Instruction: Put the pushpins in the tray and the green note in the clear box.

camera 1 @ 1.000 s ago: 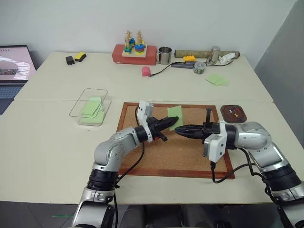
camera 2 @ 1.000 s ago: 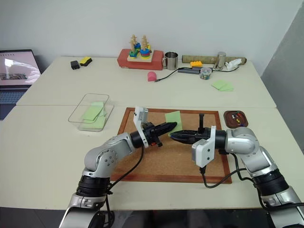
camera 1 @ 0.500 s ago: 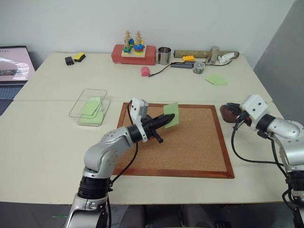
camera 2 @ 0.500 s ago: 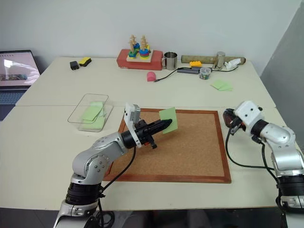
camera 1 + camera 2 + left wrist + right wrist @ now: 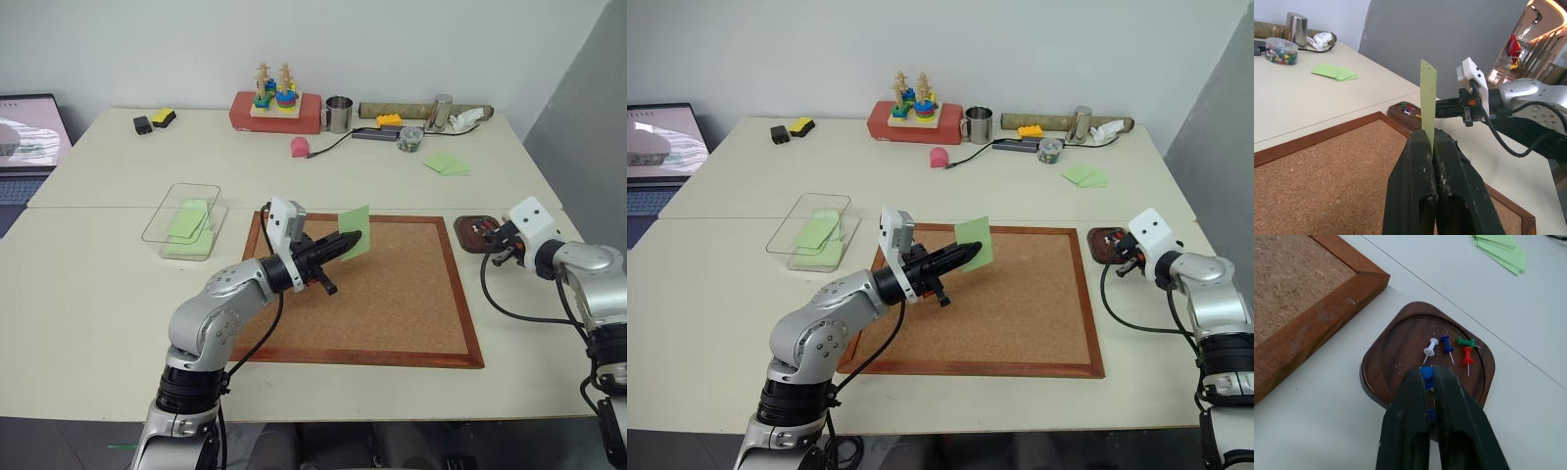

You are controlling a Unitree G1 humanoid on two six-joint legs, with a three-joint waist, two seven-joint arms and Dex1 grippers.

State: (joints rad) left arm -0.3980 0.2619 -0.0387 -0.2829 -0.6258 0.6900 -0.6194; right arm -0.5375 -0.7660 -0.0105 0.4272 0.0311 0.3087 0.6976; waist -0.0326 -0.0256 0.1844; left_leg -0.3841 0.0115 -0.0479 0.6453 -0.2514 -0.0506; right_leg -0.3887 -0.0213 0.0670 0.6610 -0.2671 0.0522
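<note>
While the pale tabletop (image 5: 108,284) stretches wide under everything, the biggest thing lying on it is the wood-framed corkboard (image 5: 392,304), set flat near the front edge. Off to its left sits the clear box (image 5: 186,233), open at the top, with a couple of green slips showing inside or under it; I cannot tell which.

Over the corkboard's far left part, the left tool (image 5: 350,241) has its two black fingers pressed together on the green note (image 5: 356,231), which stands up from the fingertips, edge-on in the left wrist view, clear of the board's surface and well apart from the clear box.

At the right of the corkboard, just beyond its frame, lies the tray (image 5: 1400,347), dark reddish-brown with a raised rim. The right tool (image 5: 1428,377) hangs over the tray's near rim with its fingers only narrowly parted, and a blue pushpin (image 5: 1426,372) sits between the tips; whether it is gripped or merely resting there I cannot tell. Inside the tray lie four more pushpins (image 5: 1449,346), close together: one white, one blue, one green and one red, their points aimed different ways.

Farther back on the tabletop, beyond the tray, an overlapping pair of green notes (image 5: 448,164) rests flat, and near them stands a small round tub of coloured pins (image 5: 412,139).
</note>
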